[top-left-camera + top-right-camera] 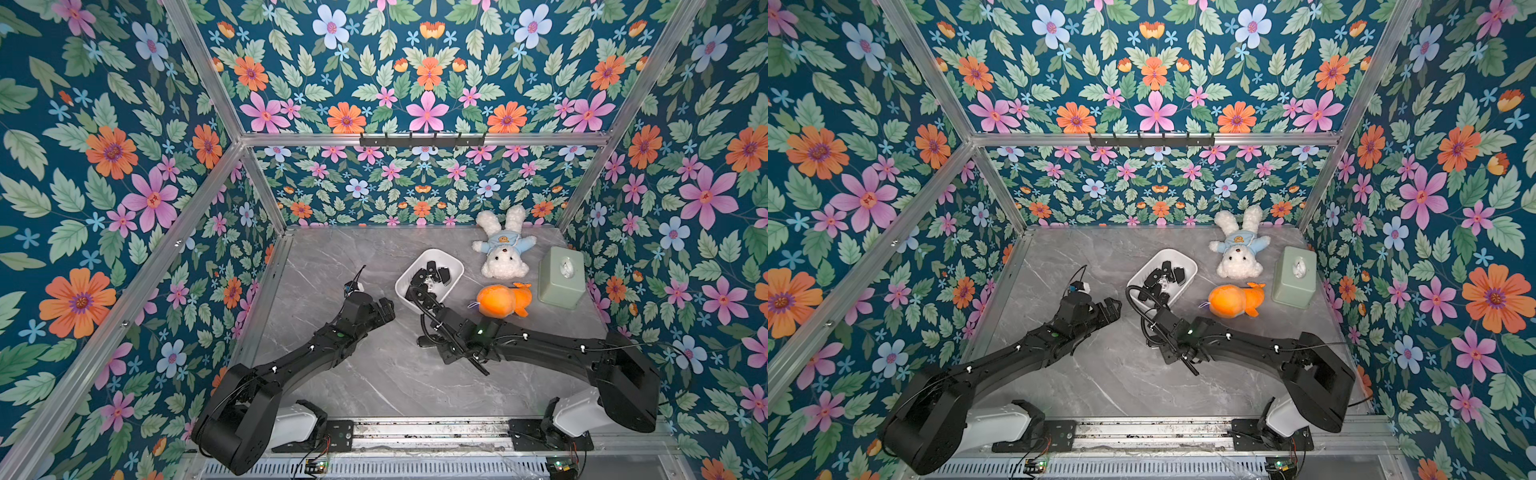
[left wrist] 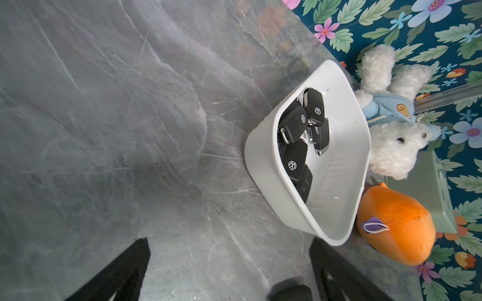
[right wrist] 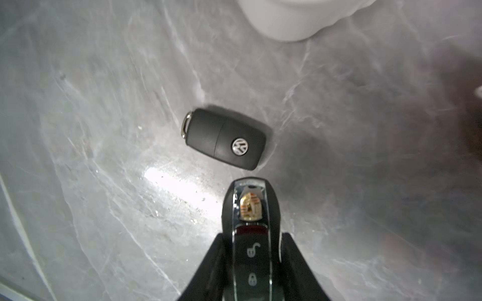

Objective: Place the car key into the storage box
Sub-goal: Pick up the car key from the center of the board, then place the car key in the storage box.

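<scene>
The right tool (image 3: 254, 238) is closed tight on a glossy black car key (image 3: 251, 206) with a gold crest, gripping it by its sides, just outside the near corner of the white storage box (image 1: 455, 268). A second key (image 3: 225, 139), matte black, lies flat on the grey marble counter (image 1: 353, 374) just ahead of the held one. Several more black keys (image 2: 302, 135) sit piled inside the box. The left tool (image 2: 229, 246) hangs wide open and empty over the counter beside the box.
</scene>
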Motion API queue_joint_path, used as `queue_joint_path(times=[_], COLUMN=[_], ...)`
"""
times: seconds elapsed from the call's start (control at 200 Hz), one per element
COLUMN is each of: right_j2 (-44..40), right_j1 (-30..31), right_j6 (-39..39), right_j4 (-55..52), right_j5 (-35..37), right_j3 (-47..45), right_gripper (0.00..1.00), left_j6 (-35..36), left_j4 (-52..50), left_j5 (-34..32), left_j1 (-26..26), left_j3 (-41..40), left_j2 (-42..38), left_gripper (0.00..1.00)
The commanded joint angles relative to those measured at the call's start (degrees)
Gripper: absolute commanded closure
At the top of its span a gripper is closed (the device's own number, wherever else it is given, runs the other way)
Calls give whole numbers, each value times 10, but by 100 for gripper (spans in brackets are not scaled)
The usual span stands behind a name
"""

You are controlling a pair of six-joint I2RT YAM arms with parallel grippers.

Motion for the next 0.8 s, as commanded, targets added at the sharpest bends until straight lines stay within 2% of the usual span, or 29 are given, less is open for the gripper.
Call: queue_joint_path(times=[0.0,0.15,0.335,0.615,0.795], right_j2=[-31,-57,-29,97,216], right_j1=[-27,-84,-141,-194,-215], right_j6=[6,7,5,21,18], right_j4=[13,29,37,26,-15], right_j5=[19,16,17,17,23], right_j3=[7,29,82,222,340], right_gripper=[66,65,65,65,65], left_j6=[20,24,25,29,23], left_j4=[4,5,16,33,50], left_j5=[-6,-7,-1,19,35], left_j1=[8,23,38,48,50], left_j3=[9,13,9,2,-10], left_j2=[0,1,7,9,7], left_gripper=[0,1,0,0,0])
